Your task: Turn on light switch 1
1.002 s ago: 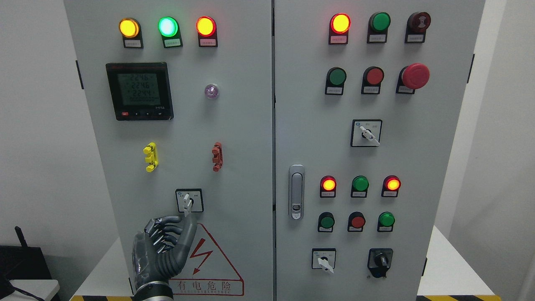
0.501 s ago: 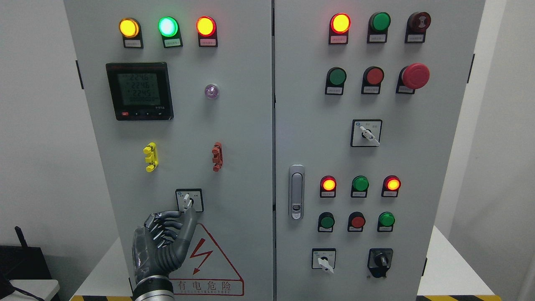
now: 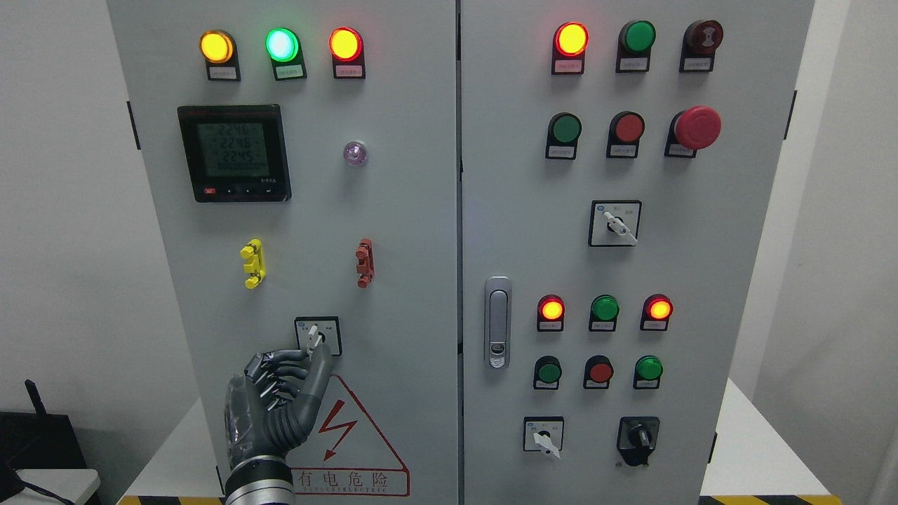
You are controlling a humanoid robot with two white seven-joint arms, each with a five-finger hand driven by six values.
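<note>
You're at the reach step: your left hand [image 3: 275, 400], fingers curled and holding nothing, sits just below the rotary switch [image 3: 317, 336]; next, pinch its white lever and twist

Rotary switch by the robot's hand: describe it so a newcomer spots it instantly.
On the cabinet's left door, look near the bottom, above the red lightning warning triangle. The rotary switch is the only white-handled knob on that door, its handle upright, with the left hand just beneath it.

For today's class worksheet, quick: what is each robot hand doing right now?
Left robot hand: fingers curled, holding nothing, thumb tip at the rotary switch.
Right robot hand: not in view.
</note>
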